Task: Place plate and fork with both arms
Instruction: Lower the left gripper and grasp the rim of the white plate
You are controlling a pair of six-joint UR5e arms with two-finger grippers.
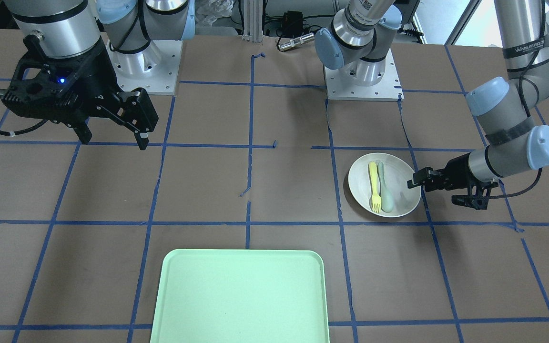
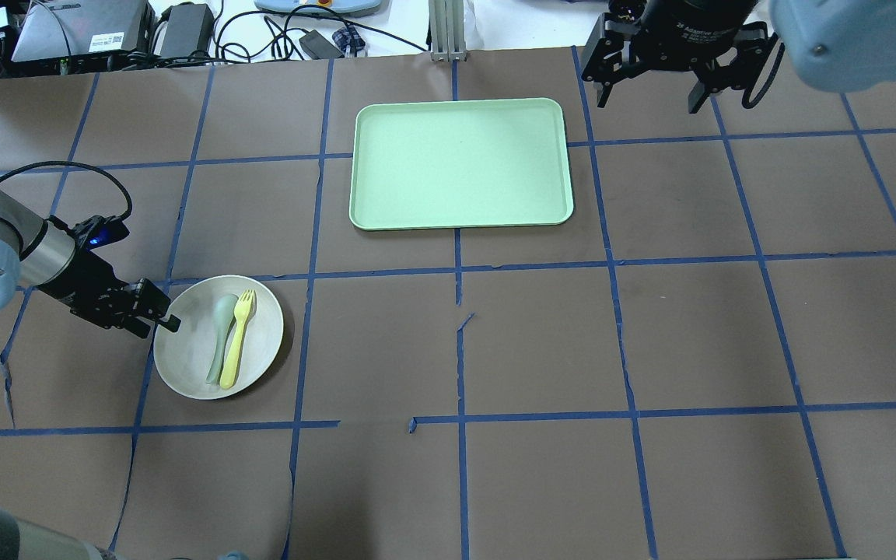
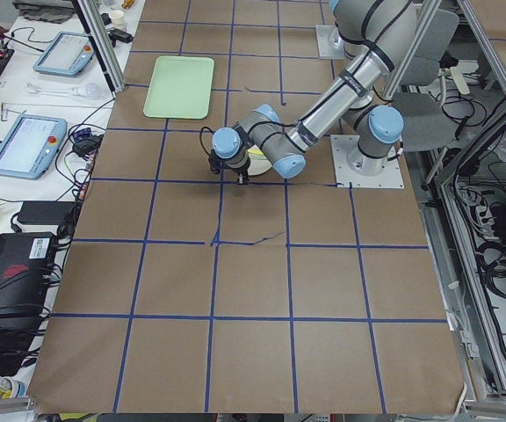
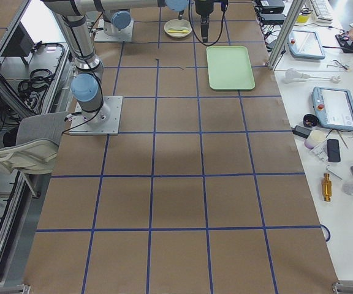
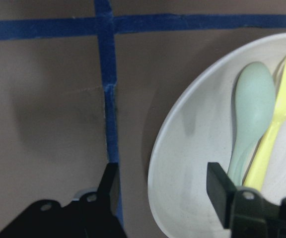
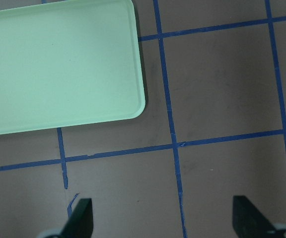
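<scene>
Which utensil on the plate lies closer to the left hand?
The pale grey-green spoon; the yellow fork lies beyond it, farther from the left hand.

Off-white plate; bright-yellow fork; pale grey-green spoon; light-green tray; brown, blue-gridded tabletop.

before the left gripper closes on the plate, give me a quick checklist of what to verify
1. Left gripper open: ok.
2. Its fingers straddle the plate rim, one outside, one inside: ok.
3. Inside finger apart from the spoon: cannot tell, they look close in the left wrist view.
4. Fork lies in the plate beside the spoon: ok.
5. Light-green tray has nothing on it: ok.
6. Right gripper open, over the table beside the tray, far from the plate: ok.
</scene>
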